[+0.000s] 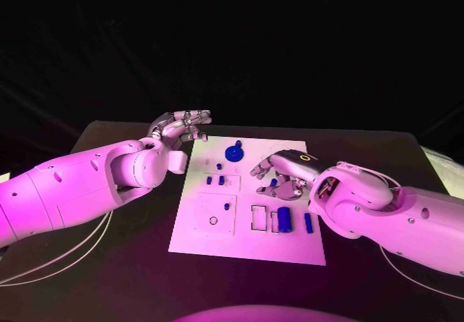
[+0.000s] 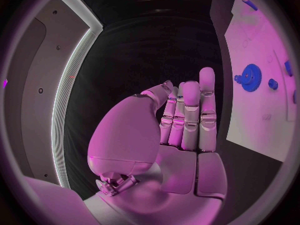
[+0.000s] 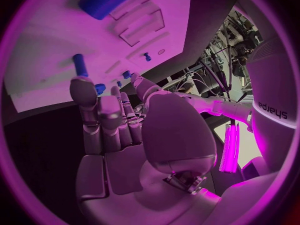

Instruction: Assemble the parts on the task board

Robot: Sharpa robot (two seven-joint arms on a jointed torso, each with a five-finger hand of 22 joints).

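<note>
The white task board (image 1: 194, 235) lies in the middle of the black table. A blue gear (image 1: 233, 153) stands at its far end, also seen as gear (image 2: 251, 77). A blue cylinder (image 1: 283, 219) and a thin blue bar (image 1: 308, 223) lie near its right edge. My left hand (image 1: 182, 127) hangs off the board's far left corner, fingers straight and raised, holding nothing (image 2: 181, 120). My right hand (image 1: 280, 178) hovers over the board's right middle with its fingers bent down. A small blue part (image 1: 273, 181) shows beneath them. Blue pegs (image 3: 80, 65) stand just past its fingertips (image 3: 84, 87).
Small blue parts (image 1: 218, 180) sit in a slot left of the right hand. A blue peg (image 1: 227, 206) and a ring outline (image 1: 214, 220) lie in the near left square. White cables (image 1: 58, 261) trail over the table's left side.
</note>
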